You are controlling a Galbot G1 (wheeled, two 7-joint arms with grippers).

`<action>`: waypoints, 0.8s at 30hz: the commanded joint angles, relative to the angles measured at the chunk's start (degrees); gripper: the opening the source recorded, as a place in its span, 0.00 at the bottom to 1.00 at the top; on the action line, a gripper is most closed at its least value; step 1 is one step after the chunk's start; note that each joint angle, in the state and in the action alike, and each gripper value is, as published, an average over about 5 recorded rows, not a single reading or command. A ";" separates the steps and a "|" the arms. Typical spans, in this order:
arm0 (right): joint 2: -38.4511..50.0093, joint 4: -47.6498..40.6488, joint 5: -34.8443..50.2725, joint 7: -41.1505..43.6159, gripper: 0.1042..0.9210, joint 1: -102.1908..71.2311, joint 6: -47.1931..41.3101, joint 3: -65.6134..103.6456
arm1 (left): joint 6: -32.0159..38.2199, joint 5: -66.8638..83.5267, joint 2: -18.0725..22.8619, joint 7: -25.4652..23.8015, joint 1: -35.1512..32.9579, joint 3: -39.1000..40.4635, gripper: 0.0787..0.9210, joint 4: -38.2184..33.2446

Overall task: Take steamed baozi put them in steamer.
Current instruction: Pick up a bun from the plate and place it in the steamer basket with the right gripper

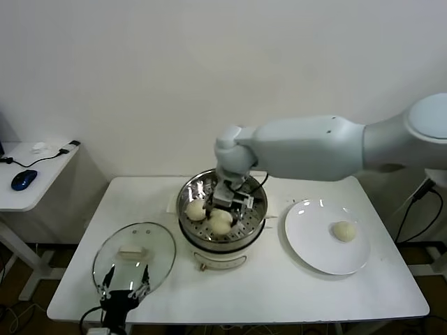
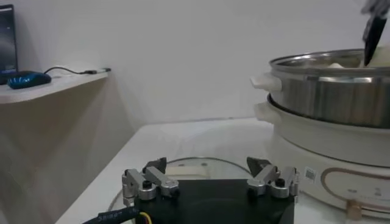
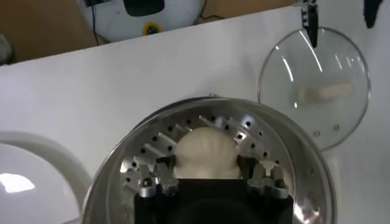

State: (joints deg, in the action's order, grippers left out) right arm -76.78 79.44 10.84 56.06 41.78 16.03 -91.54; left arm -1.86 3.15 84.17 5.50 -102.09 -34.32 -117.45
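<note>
The steamer [image 1: 260,195] stands mid-table; its perforated tray also shows in the right wrist view [image 3: 286,152]. One baozi shows inside it, at the left [image 1: 195,208]. My right gripper [image 1: 228,201] reaches down into the pot. In the right wrist view it [image 3: 207,169] is shut on a baozi [image 3: 206,149] held above the tray, with a finger against each side. One more baozi [image 1: 343,231] lies on the white plate [image 1: 307,244] at the right. My left gripper [image 1: 126,283] is open and empty, parked above the near edge of the glass lid [image 1: 133,255].
The glass lid with its white knob lies flat at the table's front left, also in the right wrist view [image 3: 317,91]. The steamer's side [image 2: 329,91] stands right of the left gripper [image 2: 207,165]. A side desk with a blue mouse [image 1: 23,179] stands far left.
</note>
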 commanded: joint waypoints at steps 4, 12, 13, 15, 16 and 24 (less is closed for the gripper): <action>-2.80 -4.18 -3.72 -1.98 0.71 -5.51 2.52 0.48 | 0.05 0.05 0.16 0.13 -0.14 0.17 0.88 0.00; -0.54 -4.66 2.40 1.47 0.86 -1.26 5.80 1.55 | 0.08 -0.05 0.16 0.13 -0.39 0.18 0.88 -0.19; 0.07 -4.75 4.33 3.11 0.87 0.23 6.44 1.59 | 0.09 -0.08 0.16 0.11 -0.40 0.21 0.88 -0.19; 1.75 -5.41 8.59 6.47 0.88 3.51 7.60 1.26 | 0.12 -0.17 0.20 0.08 -0.44 0.37 0.88 -0.25; 2.70 -5.91 10.56 8.06 0.88 5.00 7.97 0.88 | 0.13 -0.20 0.22 0.07 -0.45 0.45 0.88 -0.29; 16.30 -12.80 25.68 15.00 0.88 17.73 3.34 -9.74 | 0.31 -0.31 0.12 0.02 -0.55 0.78 0.88 -0.60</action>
State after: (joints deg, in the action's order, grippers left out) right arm -71.76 72.26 22.28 63.44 47.83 21.64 -93.49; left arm -1.63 2.85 84.43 5.55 -102.63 -33.65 -117.97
